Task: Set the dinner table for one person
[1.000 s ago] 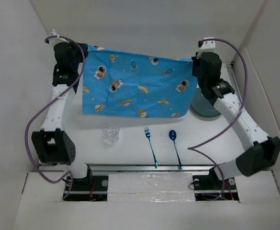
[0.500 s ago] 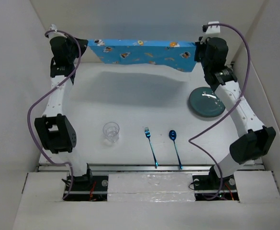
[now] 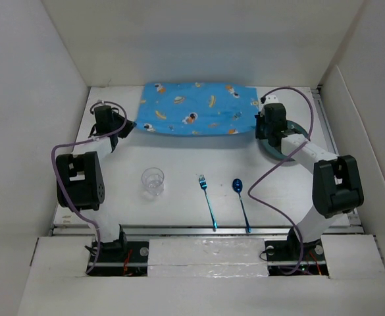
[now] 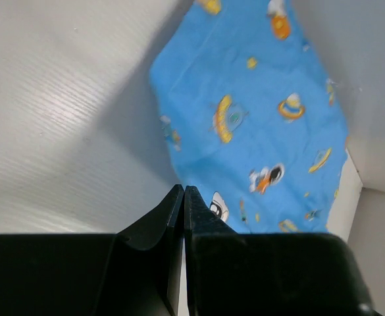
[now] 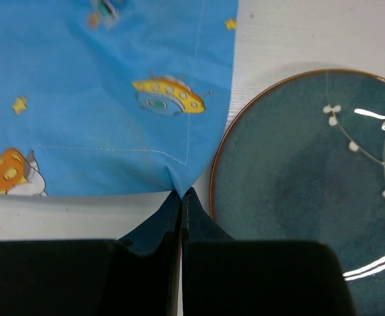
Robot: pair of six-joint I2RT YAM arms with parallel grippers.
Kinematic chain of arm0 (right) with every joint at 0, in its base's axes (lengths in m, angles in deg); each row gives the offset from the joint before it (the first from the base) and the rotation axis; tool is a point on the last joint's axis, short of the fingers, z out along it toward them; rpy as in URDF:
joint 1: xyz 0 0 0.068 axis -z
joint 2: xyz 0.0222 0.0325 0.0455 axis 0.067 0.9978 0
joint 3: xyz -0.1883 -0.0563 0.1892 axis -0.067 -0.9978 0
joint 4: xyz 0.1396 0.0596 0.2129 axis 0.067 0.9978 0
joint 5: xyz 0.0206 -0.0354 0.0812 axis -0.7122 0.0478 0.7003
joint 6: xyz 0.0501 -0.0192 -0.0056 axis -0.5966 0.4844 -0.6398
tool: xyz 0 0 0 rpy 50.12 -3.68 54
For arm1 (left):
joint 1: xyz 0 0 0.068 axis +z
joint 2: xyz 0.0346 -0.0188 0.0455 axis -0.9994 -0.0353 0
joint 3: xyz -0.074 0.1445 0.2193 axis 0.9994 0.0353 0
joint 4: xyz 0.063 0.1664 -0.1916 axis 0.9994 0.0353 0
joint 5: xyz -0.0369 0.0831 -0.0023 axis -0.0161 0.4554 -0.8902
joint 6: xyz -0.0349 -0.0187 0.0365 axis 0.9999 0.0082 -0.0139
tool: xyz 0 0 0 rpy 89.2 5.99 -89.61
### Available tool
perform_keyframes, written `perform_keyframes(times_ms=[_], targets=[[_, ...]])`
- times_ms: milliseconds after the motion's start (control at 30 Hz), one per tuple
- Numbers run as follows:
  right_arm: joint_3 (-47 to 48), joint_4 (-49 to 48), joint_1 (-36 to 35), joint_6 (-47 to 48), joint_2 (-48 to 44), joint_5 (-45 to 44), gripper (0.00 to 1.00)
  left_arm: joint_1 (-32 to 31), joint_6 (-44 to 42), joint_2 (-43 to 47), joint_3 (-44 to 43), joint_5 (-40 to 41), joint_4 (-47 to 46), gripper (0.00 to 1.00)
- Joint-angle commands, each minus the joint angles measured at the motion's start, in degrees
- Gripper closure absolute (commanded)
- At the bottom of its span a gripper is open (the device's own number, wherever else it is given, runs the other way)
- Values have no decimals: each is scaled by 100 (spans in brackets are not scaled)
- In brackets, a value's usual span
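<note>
placemat [image 3: 195,117] lowered from mid-air, near edge still held by both grippers above far dinner table [image 3: 179,155]

**Fig.** Item count, by kind, on 1 table [image 3: 179,155].

- **Cloth:** 1 mat [image 3: 195,117], blue w/ space print, at far edge.
- **Crockery:** 1 plate [image 5: 310,171], dark teal, toward far-right corner, just beside mat.
- **Glassware:** 1 glass [image 3: 153,182], clear, left of centre.
- **Cutlery:** 2 pcs, both blue: 1 fork [image 3: 207,201] and 1 spoon [image 3: 240,201], side by side nr near edge.
- **Robot hw:**
  - 2 arms: left arm [image 3: 80,181], right arm [image 3: 333,184].
  - 2 grippers: left gripper [image 4: 183,191], right gripper [image 5: 180,196].
  - 2 purple cables, 1 per arm: left cable [image 3: 55,172], right cable [image 3: 287,88].
</note>
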Motion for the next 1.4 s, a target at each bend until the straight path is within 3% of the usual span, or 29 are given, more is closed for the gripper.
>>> perform_keyframes(times_ms=[0, 233, 400, 533, 600, 700, 733, 833, 933, 1133, 1200, 1367], targets=[[80, -320, 134, -255, -48, 309, 100, 45, -208, 105, 17, 182, -362, 100], [124, 304, 205, -352, 180, 573, 100, 45, -254, 131, 368, 446, -150, 100], [-183, 191, 337, -519, 129, 1127, 100, 45, -183, 140, 606, 438, -167, 100], [-297, 331, 337, -502, -47, 979, 90, 45, -87, 342, 703, 464, -19, 99], [-385, 411, 337, -519, -231, 752, 88, -7, -43, 595, 738, 438, 17, 90], [-464, 525, 337, -572, -538, 619, 73, -7, 1, 1086, 791, 525, 122, 68], [-456, 569, 337, -607, -627, 592, 64, -7, 1, 1211, 826, 578, 105, 63], [-447, 745, 390, -607, -925, 557, 56, -59, -7, 1764, 905, 797, 96, 61], [-499, 780, 521, -633, -1206, 591, 55, -183, -130, 2239, 941, 1052, 52, 63], [-1210, 517, 916, -958, -2041, 838, 55, -183, -34, 3092, 1081, 403, -9, 64], [-1683, 246, 1109, -1239, -2489, 802, 51, -183, 28, 3469, 1204, 35, -88, 64], [-2327, -98, 2416, -1827, -2719, 1698, 39, -183, 2, 4015, 1222, -730, -89, 64]])
